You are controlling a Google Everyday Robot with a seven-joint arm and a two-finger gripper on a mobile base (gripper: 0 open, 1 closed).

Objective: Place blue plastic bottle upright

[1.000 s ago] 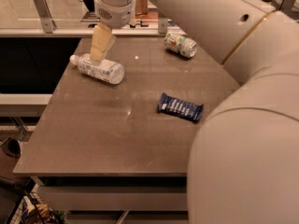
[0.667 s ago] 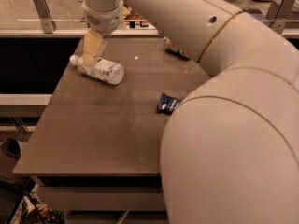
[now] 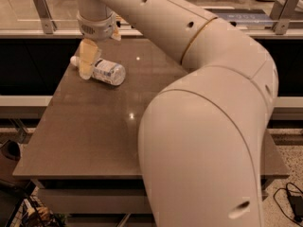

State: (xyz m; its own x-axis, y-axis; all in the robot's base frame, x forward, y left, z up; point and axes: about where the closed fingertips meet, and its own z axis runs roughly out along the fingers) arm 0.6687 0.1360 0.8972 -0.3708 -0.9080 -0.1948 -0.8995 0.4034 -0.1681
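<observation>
The blue plastic bottle [image 3: 105, 72] lies on its side at the far left of the brown table [image 3: 90, 126]. It is clear, with a white label with bluish print, and its white cap [image 3: 73, 60] points left. My gripper [image 3: 87, 61] hangs down from the wrist right over the bottle's neck end, between cap and label, and covers that part of it.
My big white arm [image 3: 203, 126] fills the right half of the view and hides the table behind it, including the can and the snack wrapper. A dark gap and a metal railing [image 3: 40, 6] lie beyond the far edge. The table's left edge is close to the bottle.
My gripper has moved left and down onto the bottle's neck end. The arm has swung across and now hides the can and the wrapper. The bottle has not moved.
</observation>
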